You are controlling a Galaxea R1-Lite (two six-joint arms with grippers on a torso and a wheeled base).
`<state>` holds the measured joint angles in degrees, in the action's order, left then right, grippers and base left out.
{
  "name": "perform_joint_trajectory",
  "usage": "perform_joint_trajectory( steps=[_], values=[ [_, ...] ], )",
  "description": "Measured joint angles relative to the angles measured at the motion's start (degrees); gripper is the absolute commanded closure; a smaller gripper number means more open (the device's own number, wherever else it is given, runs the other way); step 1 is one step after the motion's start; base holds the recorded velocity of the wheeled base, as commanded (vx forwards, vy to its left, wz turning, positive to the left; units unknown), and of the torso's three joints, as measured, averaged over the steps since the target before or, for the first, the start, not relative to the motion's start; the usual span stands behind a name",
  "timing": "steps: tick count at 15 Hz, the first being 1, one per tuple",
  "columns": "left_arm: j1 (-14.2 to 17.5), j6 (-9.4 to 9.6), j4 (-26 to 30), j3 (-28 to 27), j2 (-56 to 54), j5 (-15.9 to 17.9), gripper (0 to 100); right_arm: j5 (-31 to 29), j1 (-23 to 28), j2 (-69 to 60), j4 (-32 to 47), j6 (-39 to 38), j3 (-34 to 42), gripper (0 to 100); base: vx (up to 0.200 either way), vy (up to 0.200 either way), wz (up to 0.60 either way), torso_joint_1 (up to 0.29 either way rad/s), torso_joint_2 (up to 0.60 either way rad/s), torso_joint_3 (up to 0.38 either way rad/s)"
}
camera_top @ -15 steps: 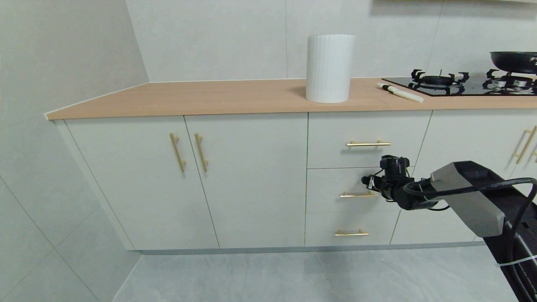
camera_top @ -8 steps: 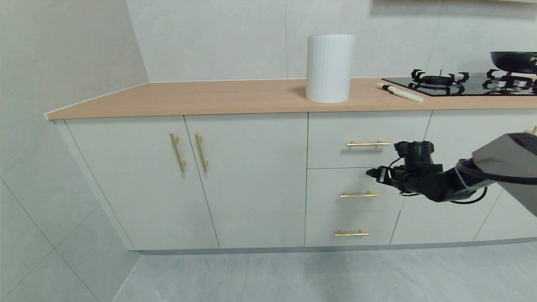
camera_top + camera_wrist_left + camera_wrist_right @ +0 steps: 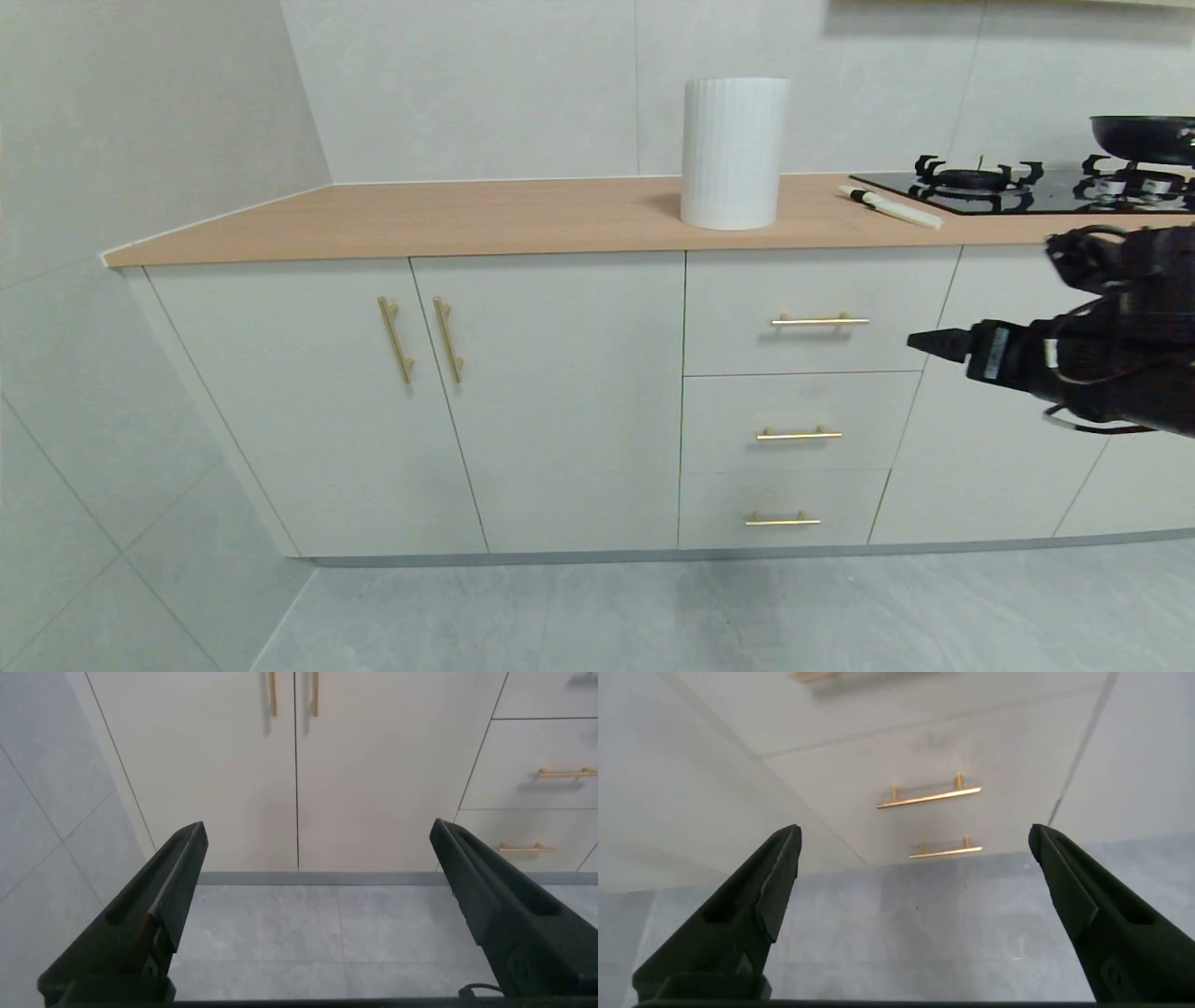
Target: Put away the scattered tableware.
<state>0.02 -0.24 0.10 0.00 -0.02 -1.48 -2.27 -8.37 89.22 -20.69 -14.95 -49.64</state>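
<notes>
Right now your right gripper point(image 3: 913, 840) hangs with its fingers spread wide and nothing between them. It sits out in front of the cabinet face, just right of the top drawer and clear of it. Your left gripper point(image 3: 318, 831) is just as wide and empty, low over the grey floor point(image 3: 308, 943) and facing the foot of the cabinet.

Ahead of you stand two cabinet doors point(image 3: 420, 401), each with one vertical brass handle. Right of them is a stack of three drawers point(image 3: 794, 411), each with one horizontal brass handle, all closed.

Up on the wooden countertop point(image 3: 467, 219) one tall white ribbed container point(image 3: 731, 154) stands upright above the drawers. The white utensil point(image 3: 889, 206) lies flat to its right, apart from it and just beside the near left corner of the black gas hob point(image 3: 1055, 196). Two burners show on the hob, and one black pan point(image 3: 1144, 135) sits over the right one.
</notes>
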Motion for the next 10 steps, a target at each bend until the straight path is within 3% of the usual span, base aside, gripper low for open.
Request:
perform_joint_trajectory(
  steps=[7, 10],
  values=[
    [0.02, 0.02, 0.0, 0.0, 0.0, 0.0, 0, -3.1, 0.57, -44.08, 1.91, 9.37, 22.27, 0, 0.0, 0.0, 0.0, 0.0, 0.0, 0.0],
    [0.0, 0.02, 0.0, 0.0, 0.0, 0.0, 0, -5.8, 0.67, -59.93, 9.25, 12.98, 28.75, 0, 0.0, 0.0, 0.0, 0.0, 0.0, 0.0]
  ],
)
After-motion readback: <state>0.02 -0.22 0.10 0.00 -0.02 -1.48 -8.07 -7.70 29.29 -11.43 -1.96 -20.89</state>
